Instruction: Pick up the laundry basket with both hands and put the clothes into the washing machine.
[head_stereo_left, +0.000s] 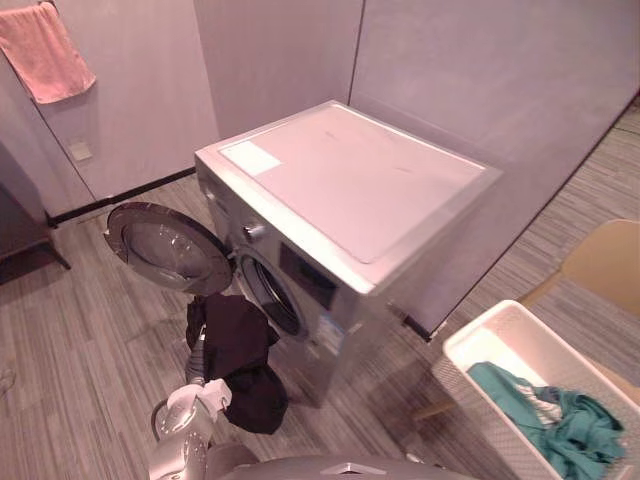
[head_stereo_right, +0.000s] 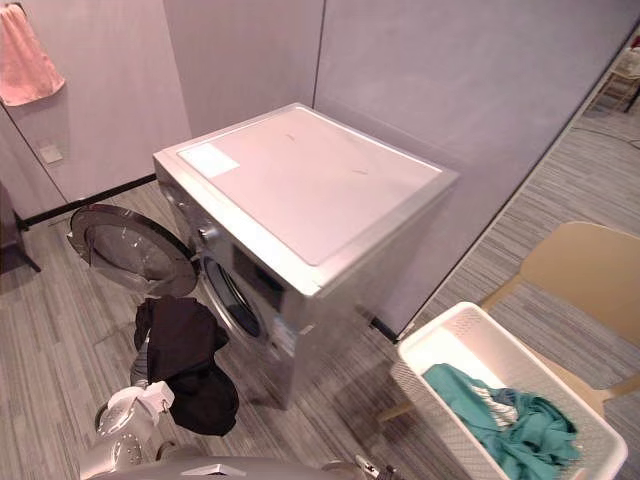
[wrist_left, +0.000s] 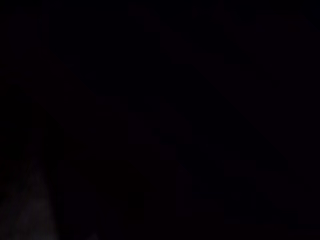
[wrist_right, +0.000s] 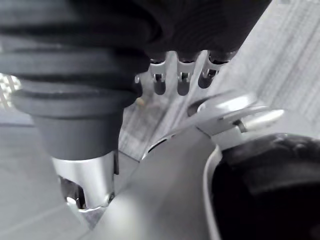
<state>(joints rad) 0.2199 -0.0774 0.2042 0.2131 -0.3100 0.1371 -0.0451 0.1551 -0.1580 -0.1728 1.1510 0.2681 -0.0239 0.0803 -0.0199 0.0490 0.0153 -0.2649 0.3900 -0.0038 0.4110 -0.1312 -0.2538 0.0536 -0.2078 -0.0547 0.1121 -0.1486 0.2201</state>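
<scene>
Left hand, lifted on its arm (head_stereo_left: 193, 400) before the washing machine (head_stereo_left: 350, 190), is buried in a black garment (head_stereo_left: 240, 345); it grips the garment, and the right hand is open. The door (head_stereo_left: 165, 245) hangs open to the left. The laundry basket (head_stereo_left: 480, 345) with teal clothes (head_stereo_left: 560, 425) sits near right, with open floor (head_stereo_left: 90, 340) between.

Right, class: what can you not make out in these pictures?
Left hand: eye views, buried in the black garment; left wrist view, all dark.
Washing machine drum contents: eye views, opening seen edge-on, dark inside.
Laundry basket: cut off by the eye views' lower edge.
</scene>
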